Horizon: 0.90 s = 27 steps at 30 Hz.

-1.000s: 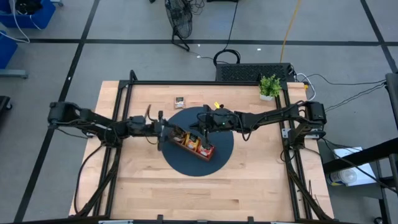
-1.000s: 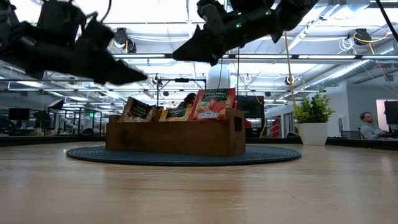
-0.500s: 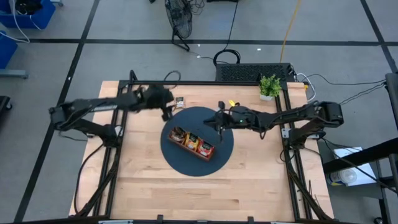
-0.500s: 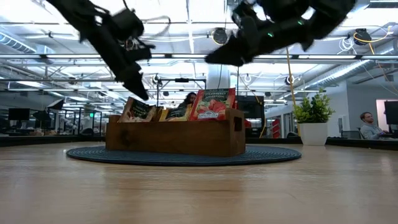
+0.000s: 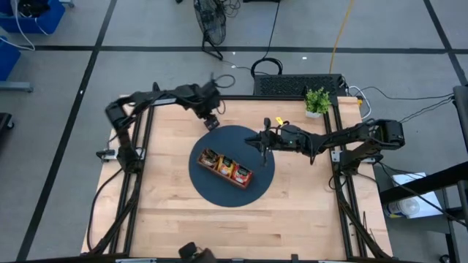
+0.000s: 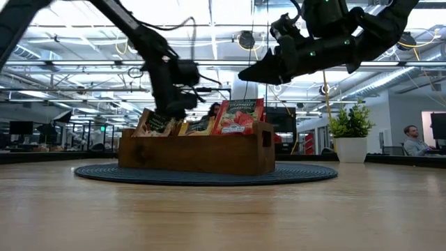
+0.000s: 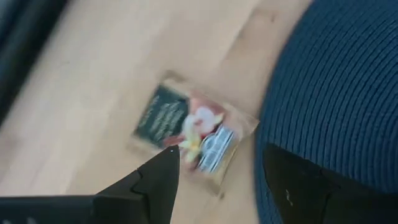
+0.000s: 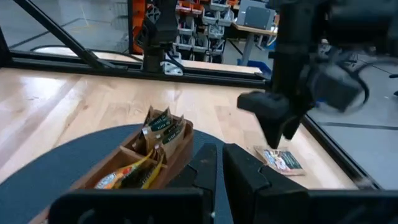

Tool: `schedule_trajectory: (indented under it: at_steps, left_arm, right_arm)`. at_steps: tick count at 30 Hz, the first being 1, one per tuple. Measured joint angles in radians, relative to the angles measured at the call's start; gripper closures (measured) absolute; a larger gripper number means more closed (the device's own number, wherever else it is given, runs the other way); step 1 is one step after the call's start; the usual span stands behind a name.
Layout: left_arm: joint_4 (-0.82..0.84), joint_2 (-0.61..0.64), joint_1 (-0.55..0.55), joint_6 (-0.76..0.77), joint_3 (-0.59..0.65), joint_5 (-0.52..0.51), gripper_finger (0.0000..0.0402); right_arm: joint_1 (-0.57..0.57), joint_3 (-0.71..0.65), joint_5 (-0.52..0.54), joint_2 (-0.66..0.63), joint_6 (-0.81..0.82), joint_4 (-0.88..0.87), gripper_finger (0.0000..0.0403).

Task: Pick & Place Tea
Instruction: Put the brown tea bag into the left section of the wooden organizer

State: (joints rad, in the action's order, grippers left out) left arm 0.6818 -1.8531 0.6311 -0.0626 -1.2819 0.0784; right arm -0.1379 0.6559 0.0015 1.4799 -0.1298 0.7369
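Item: one loose tea sachet (image 7: 189,134), dark with white and a red-and-yellow picture, lying flat on the bare wooden surface (image 5: 292,212) just off the rim of the round dark-blue mat (image 5: 259,175), on the mat's far left side in the high view. Left pincer (image 7: 217,168): hovering directly over this sachet, fingers parted, nothing between them; in its wrist view one fingertip overlaps the sachet's near edge while the other sits over the mat's border, so the sachet lies off-centre, towards the first finger. Handling note, by judgement: the step in hand is the pick-up of this stray sachet. To do it well, the pincer should shift sideways away from the mat until both fingers bracket the packet, then descend square to the surface and close low, since a thin flat packet gives little edge to catch and may slide or fold. Right pincer (image 8: 214,168): fingers together, empty, held above the mat's right half, clear of the work. Wooden tray (image 5: 225,168): on the mat, with further sachets (image 6: 237,116) upright in its compartments; destination, presumably the compartment of like kind.
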Motion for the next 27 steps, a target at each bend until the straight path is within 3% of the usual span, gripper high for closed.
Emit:
schedule_trajectory:
  at_steps: [9, 21, 24, 27]
  left_arm:
    - [0.149, -0.221, -0.004, 0.034, -0.181, -0.008, 0.0172]
    - [0.185, -0.254, -0.003, 0.012, -0.187, -0.015, 0.0176]
    - [0.207, -0.255, -0.002, 0.005, -0.187, -0.019, 0.0208]
    - [0.219, -0.255, -0.001, 0.001, -0.186, -0.034, 0.0271]
  right_arm:
    - [0.0, 0.0, -0.001, 0.0, -0.013, -0.008, 0.0385]
    - [0.0, 0.0, -0.002, 0.001, -0.01, -0.008, 0.0385]
    - [0.0, 0.0, -0.002, 0.001, -0.003, -0.008, 0.0385]
    - [0.0, 0.0, -0.002, 0.001, -0.002, -0.008, 0.0385]
